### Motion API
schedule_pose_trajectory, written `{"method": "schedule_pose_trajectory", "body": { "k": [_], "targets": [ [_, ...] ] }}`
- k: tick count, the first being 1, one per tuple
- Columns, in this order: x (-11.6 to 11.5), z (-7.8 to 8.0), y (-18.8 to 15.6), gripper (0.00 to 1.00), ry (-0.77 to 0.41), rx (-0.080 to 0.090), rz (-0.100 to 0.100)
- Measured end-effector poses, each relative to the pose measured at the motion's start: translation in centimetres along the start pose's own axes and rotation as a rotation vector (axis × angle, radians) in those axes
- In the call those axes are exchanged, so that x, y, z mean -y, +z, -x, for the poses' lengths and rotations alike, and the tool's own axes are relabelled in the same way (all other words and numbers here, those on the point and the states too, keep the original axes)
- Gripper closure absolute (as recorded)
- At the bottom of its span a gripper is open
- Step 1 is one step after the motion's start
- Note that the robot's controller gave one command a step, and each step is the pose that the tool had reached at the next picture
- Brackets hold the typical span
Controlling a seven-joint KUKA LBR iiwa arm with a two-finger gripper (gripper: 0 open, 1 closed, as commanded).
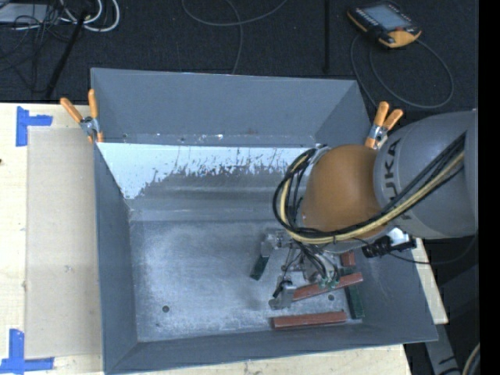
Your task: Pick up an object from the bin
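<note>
Grey metal bin (195,280): sloped walls, floor scuffed pale, back wall streaked w/ dark scratches. Things bunched at floor's right-front. Long reddish-brown bar (308,319) lies flat, approx parallel to front wall. 2nd reddish bar (322,287) just behind it, at slight angle. Dark green strip (355,303) at their right end, near right wall. Small dark block (258,268) to left, apart. Tiny dark speck (166,310) on floor, left-front.
</note>
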State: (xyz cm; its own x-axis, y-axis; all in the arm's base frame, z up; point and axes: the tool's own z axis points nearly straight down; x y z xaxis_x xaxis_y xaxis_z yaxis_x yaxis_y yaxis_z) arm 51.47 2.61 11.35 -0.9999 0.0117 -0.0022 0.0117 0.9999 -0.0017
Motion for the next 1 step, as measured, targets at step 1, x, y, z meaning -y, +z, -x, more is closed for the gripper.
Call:
{"method": "schedule_pose_trajectory", "body": {
  "k": [1],
  "targets": [
    [-2.62,-1.44,1.65,0.00,0.125,-0.004,0.002]
  ]
}}
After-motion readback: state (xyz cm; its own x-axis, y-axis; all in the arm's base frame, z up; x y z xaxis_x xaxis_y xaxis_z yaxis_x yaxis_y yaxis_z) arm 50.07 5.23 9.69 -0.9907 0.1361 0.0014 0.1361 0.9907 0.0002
